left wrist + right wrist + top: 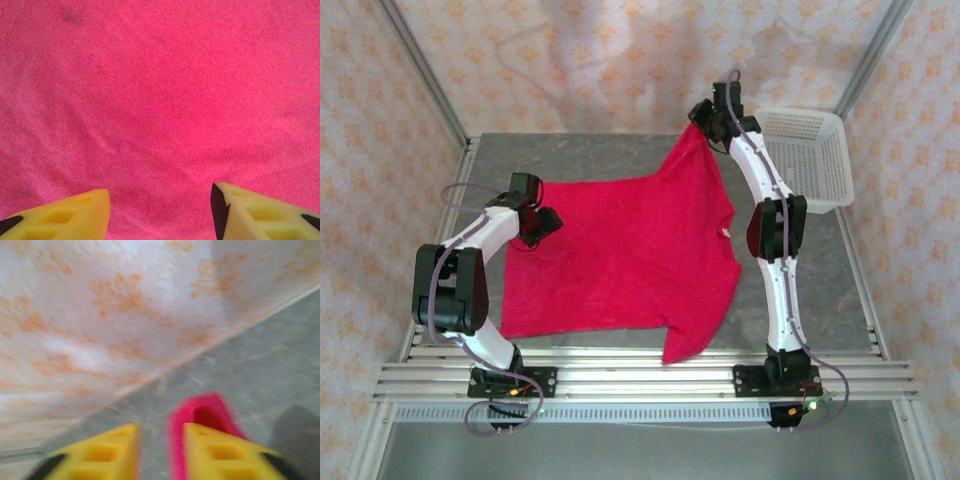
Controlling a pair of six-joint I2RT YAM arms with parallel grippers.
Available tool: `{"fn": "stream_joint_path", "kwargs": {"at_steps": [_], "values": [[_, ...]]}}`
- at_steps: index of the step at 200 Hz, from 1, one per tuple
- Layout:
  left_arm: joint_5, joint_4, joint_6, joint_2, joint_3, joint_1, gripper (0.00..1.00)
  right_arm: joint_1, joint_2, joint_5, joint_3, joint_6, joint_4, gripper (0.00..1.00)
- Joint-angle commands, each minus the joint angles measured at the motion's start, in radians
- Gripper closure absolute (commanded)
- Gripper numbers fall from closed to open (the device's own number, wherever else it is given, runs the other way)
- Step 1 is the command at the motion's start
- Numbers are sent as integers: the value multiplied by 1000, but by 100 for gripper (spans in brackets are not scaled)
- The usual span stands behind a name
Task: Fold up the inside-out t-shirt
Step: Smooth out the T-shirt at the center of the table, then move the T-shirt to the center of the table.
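On the right gripper point(161, 432) the jaws are opening and letting go of a fold of the inside-out t-shirt point(620, 260). The wrist view is blurred, but the top view shows the cloth drawn up into a peak at the gripper point(703, 118). On the left gripper point(160, 192) the jaws are standing well apart, gripping nothing, and hovering close over flat red fabric. From above, this gripper point(545, 222) is sitting at the far left edge of the shirt. The shirt is lying spread over the middle of the grey counter point(600, 155). Its collar side is pointing right, one sleeve is trailing over the near edge, and the far sleeve is raised but being let go by the right gripper. A white mesh basket point(810, 150) is standing at the far right, apart from the cloth. We are judging this to be the first lengthwise fold, with the far side being lifted and nothing laid over yet. The next move, as we are reading it, calls for the left jaws to open wider. Both arms would later carry the far edge toward the near side together, keeping the cloth taut so it lands without bunching.
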Motion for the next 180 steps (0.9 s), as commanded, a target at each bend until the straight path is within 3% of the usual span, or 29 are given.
{"fn": "stream_joint_path", "kwargs": {"at_steps": [1,12,27,54,80,113,143,180], "values": [[5,12,-4,-2,-18,-9,43,-54,163,-214,157,231,142,51],[6,19,-10,-6,-22,-9,43,-54,201,-227,268,191,39,50],[4,26,-14,-11,-21,-9,43,-48,153,-210,240,101,-53,49],[16,18,-12,1,3,-9,42,-32,-88,-117,-120,-57,-121,49],[15,12,-8,48,55,-3,41,-11,-313,-5,-545,-99,-48,48],[24,-6,-13,191,182,26,41,14,-406,12,-849,-100,52,48],[41,-47,-25,372,334,62,41,3,-319,13,-834,-72,56,53],[62,-91,-64,586,527,86,41,-20,-132,91,-639,-33,-40,63]]}}
